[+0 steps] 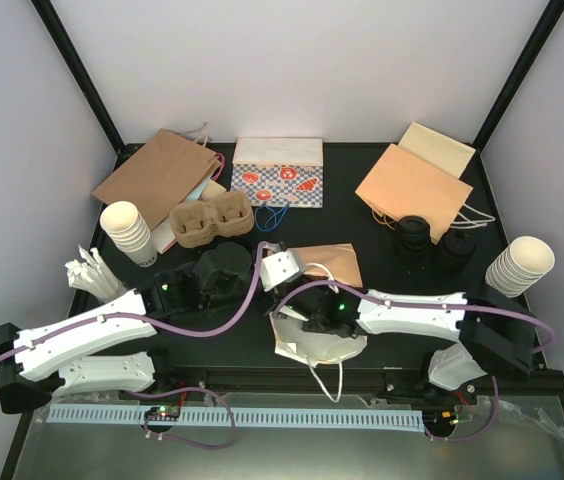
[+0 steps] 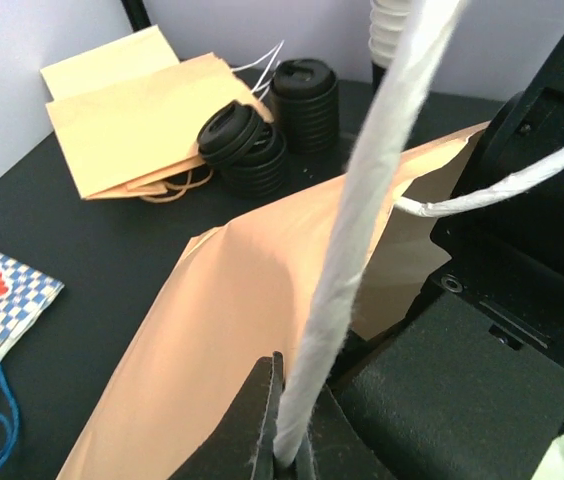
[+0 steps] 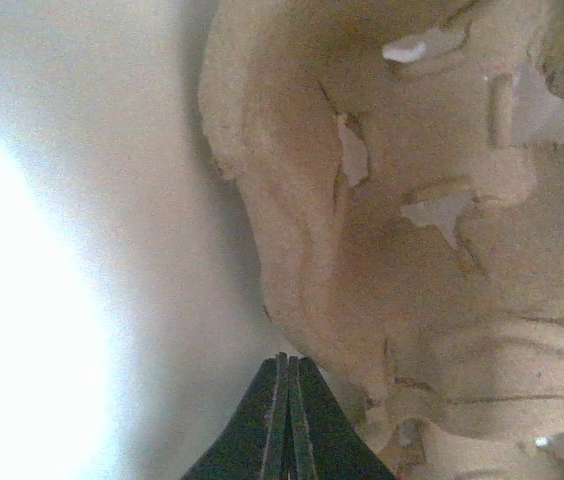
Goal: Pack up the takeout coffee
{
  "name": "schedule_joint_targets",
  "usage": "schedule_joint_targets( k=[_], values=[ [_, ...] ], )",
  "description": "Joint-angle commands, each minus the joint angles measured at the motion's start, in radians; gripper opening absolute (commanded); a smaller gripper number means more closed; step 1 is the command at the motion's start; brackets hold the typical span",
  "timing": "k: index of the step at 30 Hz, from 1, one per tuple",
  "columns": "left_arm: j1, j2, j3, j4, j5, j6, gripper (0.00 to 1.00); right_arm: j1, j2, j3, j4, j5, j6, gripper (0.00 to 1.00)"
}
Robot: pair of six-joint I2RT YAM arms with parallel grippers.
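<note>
Stacks of black cup lids (image 1: 412, 232) (image 1: 457, 245) stand at the back right beside a flat kraft bag; the left wrist view shows the lids (image 2: 242, 140) (image 2: 305, 95) beyond the bag I hold. In the middle of the table lies a tan paper bag (image 1: 327, 262) (image 2: 232, 330). My left gripper (image 1: 297, 278) (image 2: 287, 375) is shut on the bag's white twisted handle (image 2: 362, 200). My right gripper (image 1: 302, 316) (image 3: 288, 358) is shut, reaching into the bag's mouth, right next to a brown pulp carrier (image 3: 422, 250). Nothing shows between its fingers.
Pulp cup carriers (image 1: 210, 220) sit at centre left. Stacks of lidless paper cups stand at the left (image 1: 127, 230) and right (image 1: 519, 265). Flat kraft bags lie at the back left (image 1: 157, 175) and back right (image 1: 412, 185). A checkered paper bag with a blue handle lies behind.
</note>
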Motion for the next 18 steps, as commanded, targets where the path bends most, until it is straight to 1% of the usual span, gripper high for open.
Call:
schedule_joint_targets(
  k=[1,10,12,18],
  values=[
    [-0.042,0.007,-0.002,-0.002,0.144,-0.016,0.02,-0.019,-0.093,-0.006,0.007,-0.064,0.05,0.01],
    [-0.042,0.01,-0.001,-0.001,0.14,-0.017,0.02,-0.018,-0.166,-0.007,-0.077,-0.227,0.174,0.01],
    [-0.042,0.01,-0.001,0.001,0.138,-0.02,0.01,-0.02,-0.165,0.006,-0.084,-0.276,0.226,0.01],
    [-0.042,0.005,0.001,0.019,0.125,-0.029,0.02,-0.02,-0.122,0.045,-0.077,-0.347,0.362,0.01]
  ],
)
